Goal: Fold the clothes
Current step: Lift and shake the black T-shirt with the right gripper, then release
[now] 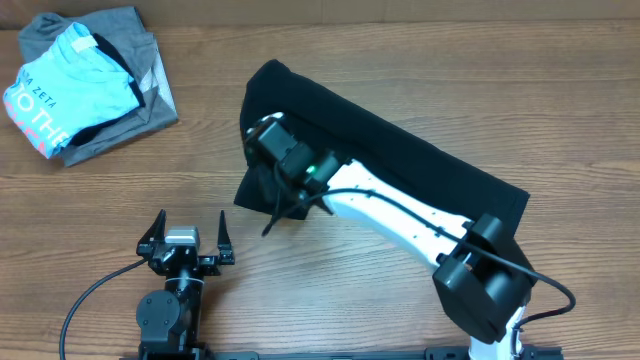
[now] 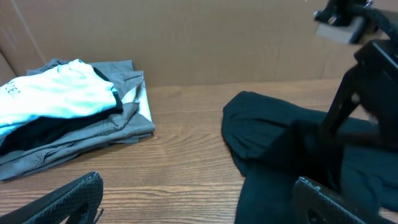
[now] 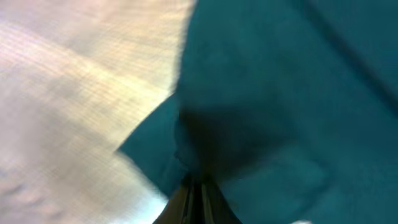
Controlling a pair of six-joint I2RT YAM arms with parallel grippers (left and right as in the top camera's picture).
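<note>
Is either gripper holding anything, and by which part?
The right gripper is shut on the black T-shirt, pinching fabric at its edge toward the left gripper, which is open and empty.

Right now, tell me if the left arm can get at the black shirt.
Probably yes. Bare table lies between the open left fingers and the black shirt, with nothing in between. The right arm, pinching that near corner, could crowd it.

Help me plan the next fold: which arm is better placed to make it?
Right, probably. The right gripper is shut on an edge of the black T-shirt, ready to carry it over. The left gripper sits open, apart from the shirt.
</note>
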